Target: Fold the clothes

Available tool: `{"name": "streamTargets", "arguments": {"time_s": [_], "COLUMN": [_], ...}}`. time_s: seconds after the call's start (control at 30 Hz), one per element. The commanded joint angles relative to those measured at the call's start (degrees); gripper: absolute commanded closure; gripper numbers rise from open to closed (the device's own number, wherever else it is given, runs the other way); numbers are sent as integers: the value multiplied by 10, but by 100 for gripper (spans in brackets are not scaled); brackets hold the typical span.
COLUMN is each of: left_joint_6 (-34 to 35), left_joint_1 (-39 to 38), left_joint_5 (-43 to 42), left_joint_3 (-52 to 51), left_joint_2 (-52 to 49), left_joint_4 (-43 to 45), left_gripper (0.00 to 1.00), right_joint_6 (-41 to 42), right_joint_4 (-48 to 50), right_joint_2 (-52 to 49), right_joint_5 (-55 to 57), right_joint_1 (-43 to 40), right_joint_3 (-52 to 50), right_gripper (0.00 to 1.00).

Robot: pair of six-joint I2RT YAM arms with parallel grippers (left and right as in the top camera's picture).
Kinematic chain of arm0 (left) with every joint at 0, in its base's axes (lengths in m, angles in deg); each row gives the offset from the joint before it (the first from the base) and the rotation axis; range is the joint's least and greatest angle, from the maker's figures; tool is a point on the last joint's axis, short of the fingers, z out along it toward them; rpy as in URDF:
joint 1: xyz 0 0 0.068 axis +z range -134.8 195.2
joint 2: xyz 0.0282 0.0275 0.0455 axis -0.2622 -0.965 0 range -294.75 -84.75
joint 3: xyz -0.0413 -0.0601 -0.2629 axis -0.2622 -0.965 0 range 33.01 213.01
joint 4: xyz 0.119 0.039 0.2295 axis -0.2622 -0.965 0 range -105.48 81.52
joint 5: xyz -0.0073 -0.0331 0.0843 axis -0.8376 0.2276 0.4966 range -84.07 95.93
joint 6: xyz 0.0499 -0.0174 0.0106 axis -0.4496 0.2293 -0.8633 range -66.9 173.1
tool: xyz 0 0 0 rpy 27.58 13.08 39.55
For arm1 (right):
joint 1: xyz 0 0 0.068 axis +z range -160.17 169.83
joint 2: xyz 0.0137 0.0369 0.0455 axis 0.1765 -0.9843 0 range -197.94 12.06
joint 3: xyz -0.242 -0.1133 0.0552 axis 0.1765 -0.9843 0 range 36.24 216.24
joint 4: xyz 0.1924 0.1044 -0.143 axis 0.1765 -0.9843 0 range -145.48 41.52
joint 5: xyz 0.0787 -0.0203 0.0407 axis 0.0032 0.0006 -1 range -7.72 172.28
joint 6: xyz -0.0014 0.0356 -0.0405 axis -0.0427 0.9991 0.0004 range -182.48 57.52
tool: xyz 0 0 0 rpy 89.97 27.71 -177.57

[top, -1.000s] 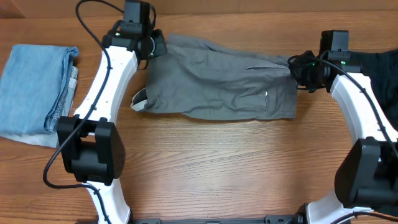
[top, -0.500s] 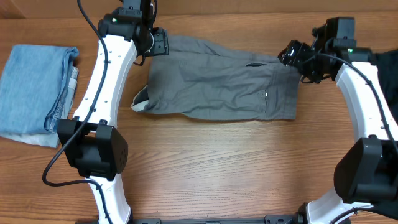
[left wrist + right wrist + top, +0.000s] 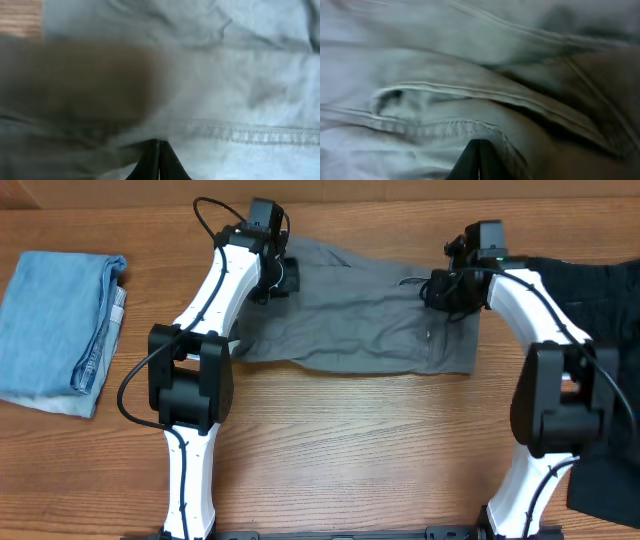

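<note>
I have the grey shorts (image 3: 360, 320) on the far half of the wooden table (image 3: 350, 440), between the two arms. Their long axis runs left to right across my overhead view. I cannot tell which end is the waist. The cloth is mid-grey and lies fairly flat, with soft wrinkles along the far edge, a wavy near edge and a vertical seam near the right end.

The left gripper (image 3: 159, 159) sits on the far left part of the shorts. Its jaws are pressed together to a thin line, with grey cloth bunched right at the tips and a stitched seam (image 3: 250, 134) just beyond. The right gripper (image 3: 479, 157) is over the far right part, closed the same way just above the fabric, beside a folded, stitched edge (image 3: 435, 125).

A folded light-blue garment (image 3: 60, 310) lies well apart at the left edge. A black garment (image 3: 600, 290) lies just beside the shorts' right end.
</note>
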Motion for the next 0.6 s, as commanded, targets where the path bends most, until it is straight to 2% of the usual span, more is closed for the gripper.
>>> {"name": "streamTargets", "arguments": {"time_s": [0.0, 0.2, 0.4, 0.57], "left_joint_6": [3, -22, -22, -22], "left_joint_1": [0, 0, -1, -1], "left_joint_5": [55, 75, 75, 70], "left_joint_3": [0, 0, -2, -2], "left_joint_2": [-1, -5, -23, -76], "left_joint_4": [18, 43, 82, 72], "left_gripper": [96, 96, 90, 91], "right_joint_6": [-4, -4, -2, -2], "right_joint_4": [23, 58, 119, 117], "right_joint_2": [-39, -48, -49, -49], "right_joint_5": [88, 107, 106, 106], "right_joint_1": [-12, -40, -39, -39], "right_joint_3": [-2, -16, -64, -72], "right_gripper": [96, 96, 96, 89]}}
